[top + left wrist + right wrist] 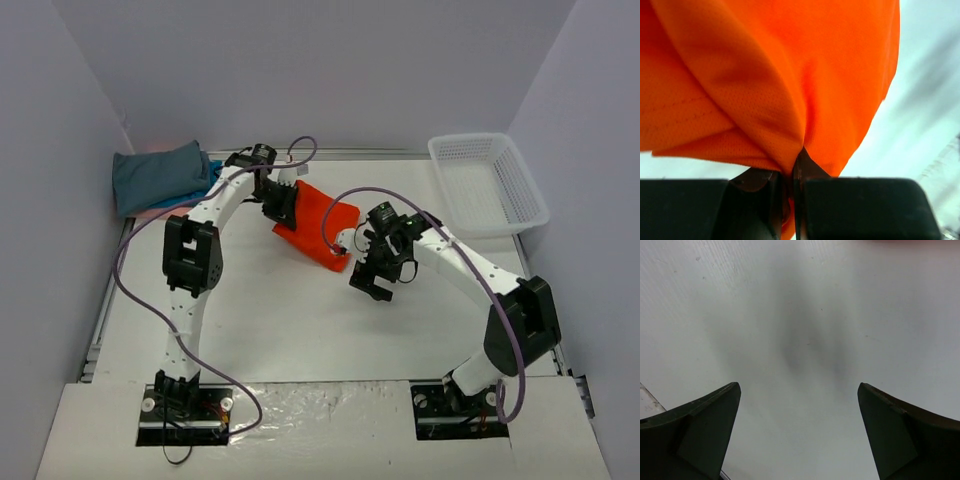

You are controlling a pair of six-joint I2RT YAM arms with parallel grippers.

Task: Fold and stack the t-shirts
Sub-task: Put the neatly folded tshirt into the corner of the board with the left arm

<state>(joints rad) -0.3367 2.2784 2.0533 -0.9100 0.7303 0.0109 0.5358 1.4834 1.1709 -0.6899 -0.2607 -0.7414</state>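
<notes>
**At table centre, toward twelve o'clock: orange t-shirt (318,225) pinched by the left gripper (280,205)**

Out past the middle of the table (300,320), the orange t-shirt is being moved, folded into a compact rectangle. The left gripper is at its ten o'clock edge, fingers clamped on a gathered pleat. The left wrist view shows mesh cloth squeezed between the closed jaws and draping loose on both sides. The right gripper (375,280) hovers just off the shirt's five o'clock corner. Its fingers are spread wide, with only bare table between them in its own view.

On handling, this looks like thin, light, floppy sports mesh, probably a little slick. Expect it to sag and slide rather than keep a crease. My call is to take it by hems or corners, one per gripper, so it stays flat. A mid-panel bunch like this one only drags it.

At ten o'clock sits the stack. The dark grey-teal t-shirt (160,175) is on top, with a bright blue t-shirt (213,172) peeking out at its three o'clock side and pale pink (160,212) showing underneath. The white mesh basket (535,205) stands at two o'clock, well apart.

As for obstacles, the right arm's purple cable (345,200) arcs over the shirt's right side and could snag a lifted corner. The left arm's own link runs just beside the stack.
</notes>
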